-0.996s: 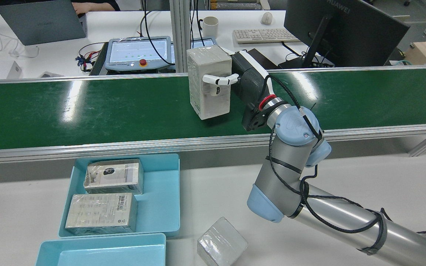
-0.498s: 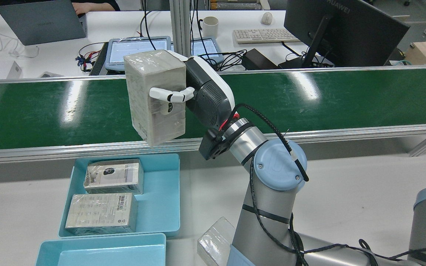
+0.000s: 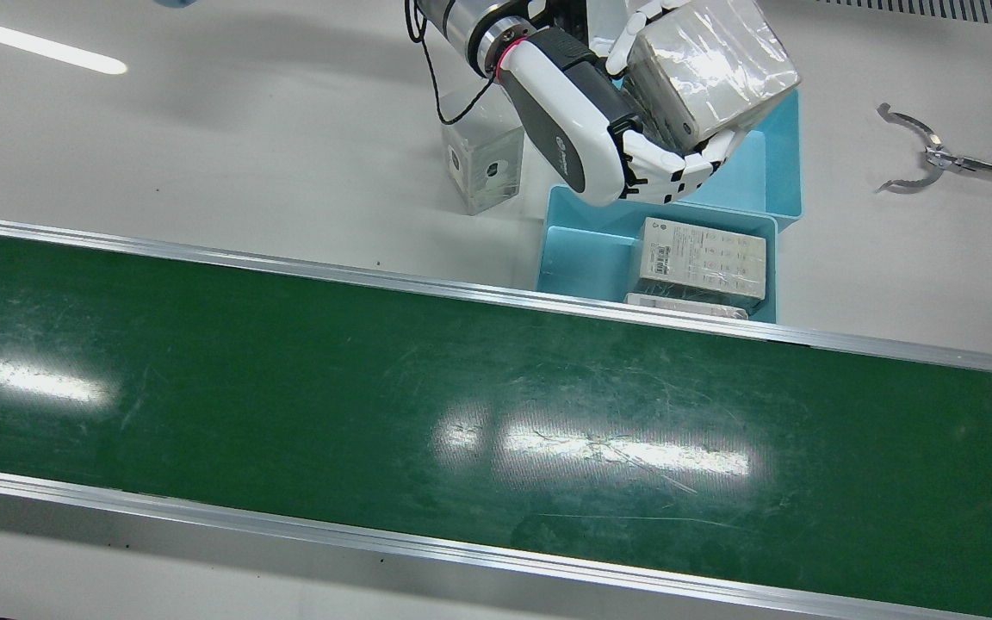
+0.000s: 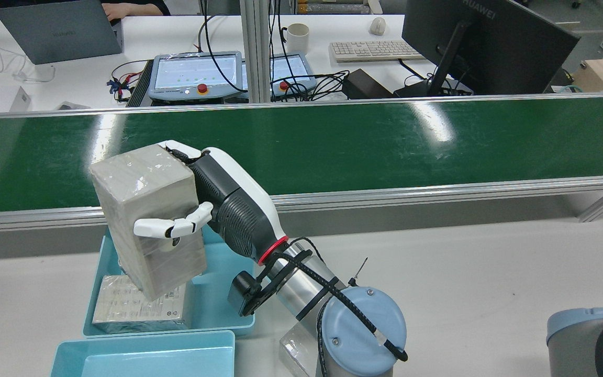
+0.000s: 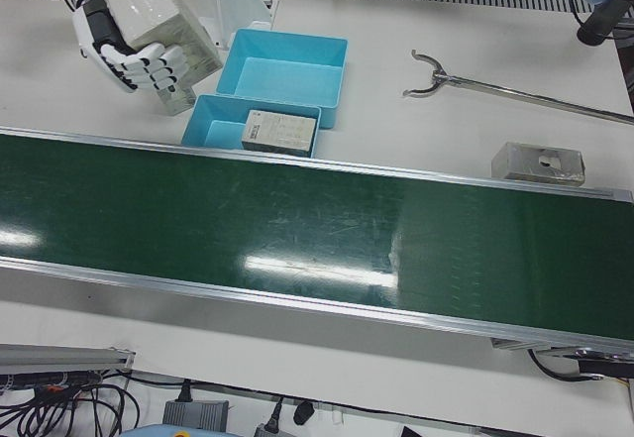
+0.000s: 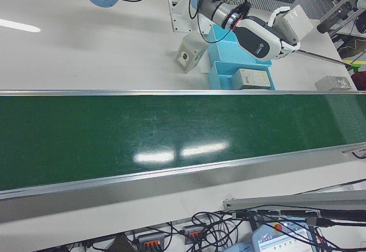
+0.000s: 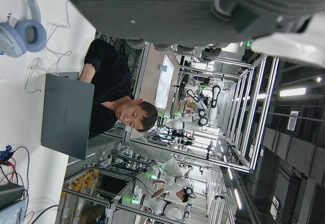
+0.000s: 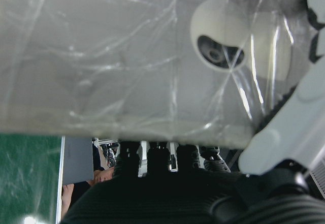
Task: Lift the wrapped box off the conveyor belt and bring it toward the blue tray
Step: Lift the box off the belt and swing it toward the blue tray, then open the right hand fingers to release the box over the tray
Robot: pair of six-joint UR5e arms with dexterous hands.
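Rear view high behind, facing forward; front view near-overhead; both share long green conveyor belt (image 4: 333, 141) and right hand (image 4: 228, 209); hand cameras sideways, close.

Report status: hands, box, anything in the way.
Right hand shut on wrapped box, off the conveyor belt, above blue tray. Left hand open. Flat box already in tray.

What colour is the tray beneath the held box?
Light blue tray; clearest in the rear view.
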